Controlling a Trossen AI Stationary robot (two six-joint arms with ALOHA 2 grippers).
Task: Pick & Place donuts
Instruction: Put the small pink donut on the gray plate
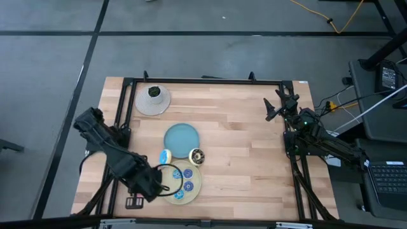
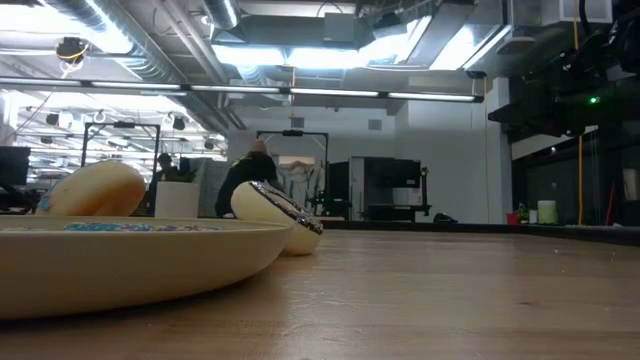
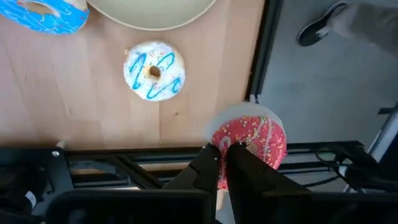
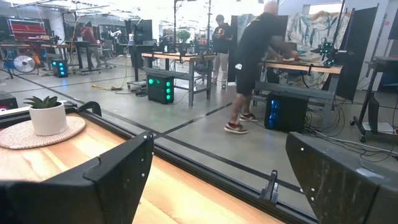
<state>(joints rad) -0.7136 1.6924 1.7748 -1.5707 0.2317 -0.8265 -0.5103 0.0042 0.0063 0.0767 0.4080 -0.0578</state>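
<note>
In the left wrist view my left gripper (image 3: 222, 155) is shut on a pink sprinkled donut (image 3: 252, 140). From above, this gripper (image 1: 159, 186) sits at the near-left edge of a beige plate (image 1: 194, 189) carrying small blue donuts (image 1: 187, 173). A white donut with blue drizzle (image 3: 153, 70) lies flat on the wood. A blue-and-orange donut (image 1: 165, 156) and a chocolate donut (image 1: 197, 156) rest between the beige plate and a blue plate (image 1: 181, 137). In the low view the chocolate donut (image 2: 283, 215) stands tilted. My right gripper (image 1: 276, 105) waits open at the far right. My left gripper pinches the pink donut between its two shut fingers (image 3: 208, 163) at the donut's edge (image 3: 229, 144) nearest the wrist. The rest of the ring sticks out past the fingertips. Whether it is lifted clear of the table cannot be told.
A potted plant on a round coaster (image 1: 152, 100) stands at the far left of the table. A black frame (image 1: 203, 81) runs along the table's far and side edges. Bare wood (image 1: 248, 165) spreads between the plates and the right arm. People stand in the room beyond.
</note>
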